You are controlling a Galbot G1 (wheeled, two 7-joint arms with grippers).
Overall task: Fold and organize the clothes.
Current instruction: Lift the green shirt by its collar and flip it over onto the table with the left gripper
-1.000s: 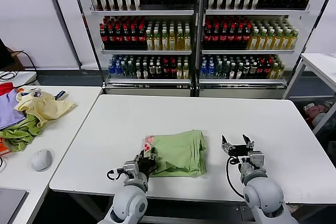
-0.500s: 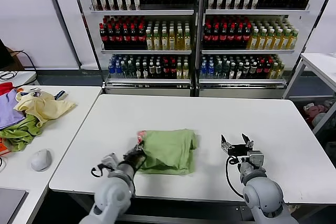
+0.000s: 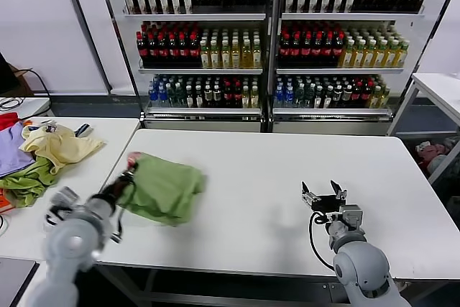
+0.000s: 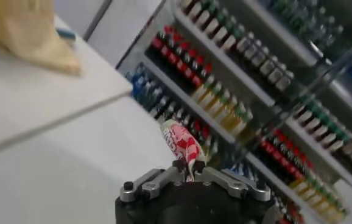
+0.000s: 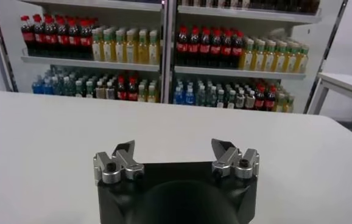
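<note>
A: Left claw (image 3: 128, 175) clenched on an edge of the shirt (image 3: 164, 188), at the printed red-and-white corner. Confirmed from the left wrist: jaws closed, printed fabric (image 4: 182, 143) poking up between them

B: Moved since a second ago?

A: Yes, a lot. Was half open at the folded bundle near the front middle of the counter (image 3: 287, 170); now swung well to the robot's left, hauling the shirt along to the counter's left edge

B: Still neatly folded?

A: Looser. Bunched and draped, hanging partly from the grip rather than lying flat

B: Meaning for the task?

A: Probably folding done, now the organizing part: swinging the bundle about over the main counter. Not yet put down

B: Left arm pose?

A: Drawn back and out to the left, raised above the corner of the counter, forearm angled up toward the shirt

B: Right claw (image 3: 323, 195)?

A: Released, fingers spread wide, holding nothing. Parked over the front right of the counter, well apart from the shirt, same spot as before
</note>
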